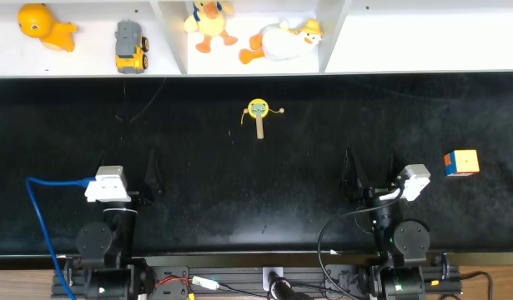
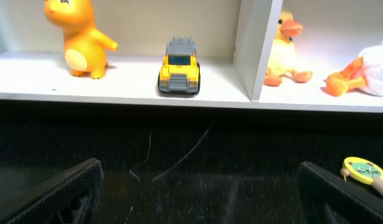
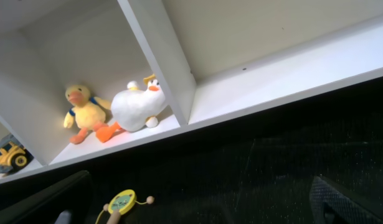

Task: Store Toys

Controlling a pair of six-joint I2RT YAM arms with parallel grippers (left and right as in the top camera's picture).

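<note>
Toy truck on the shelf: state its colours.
The toy truck is yellow and grey, clearest in the left wrist view.

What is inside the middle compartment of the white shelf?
Two plush toys: a yellow duck sitting upright and a white duck lying beside it. Anything behind them is covered.

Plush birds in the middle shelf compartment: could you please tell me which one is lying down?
The white goose with orange feet is the one lying down; the yellow duck beside it sits upright.
</note>
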